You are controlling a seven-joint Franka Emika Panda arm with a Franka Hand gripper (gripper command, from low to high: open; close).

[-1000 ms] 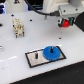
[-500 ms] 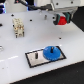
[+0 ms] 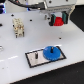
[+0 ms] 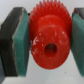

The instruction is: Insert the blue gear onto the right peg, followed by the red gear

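Observation:
The red gear (image 4: 48, 37) fills the wrist view, clamped between two teal pads (image 4: 20, 40) of my gripper (image 3: 58, 20), which is shut on it. In the exterior view the red gear (image 3: 59, 21) hangs high above the table toward the exterior view's right. The blue gear (image 3: 52, 52) lies flat on the black-rimmed grey plate (image 3: 34, 58), on the plate's end toward the exterior view's right; the right peg sticks up through it. A thin dark pin (image 3: 36, 53) stands on the plate's other end.
A small white and tan block (image 3: 19, 27) stands at the exterior view's left on the white table (image 3: 15, 55). Dark clutter lines the far edge.
The gripper with the red gear has shifted slightly toward the exterior view's left and down. The blue gear and plate have not moved.

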